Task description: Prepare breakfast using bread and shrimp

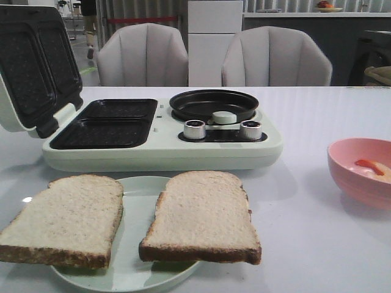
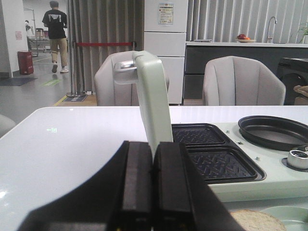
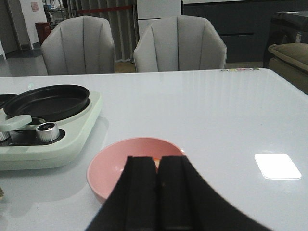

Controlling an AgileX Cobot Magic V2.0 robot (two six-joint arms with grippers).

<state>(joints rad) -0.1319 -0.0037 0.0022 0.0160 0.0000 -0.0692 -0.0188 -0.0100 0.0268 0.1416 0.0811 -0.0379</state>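
- Both black end effectors, left [image 2: 152,192] and right [image 3: 156,192], are pinched together, empty.
- Two beige brown-crusted bread slices [image 1: 198,215] overhang the pale green plate [image 1: 137,207], lower centre; a careless grasp could tip one off.
- The orange-red shrimp [image 1: 372,166] in the pink bowl [image 1: 348,174], right edge, may slip.

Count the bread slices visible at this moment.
2: the left slice and right slice lie side by side on the pale plate, apart; none seem hidden.

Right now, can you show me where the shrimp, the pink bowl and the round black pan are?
shrimp [image 1: 369,165]: front view, on its orange-red body inside the bowl.
pink bowl [image 1: 343,170]: front view, on its outer left wall.
round black pan [image 1: 201,104]: front view, on its bare dark floor.
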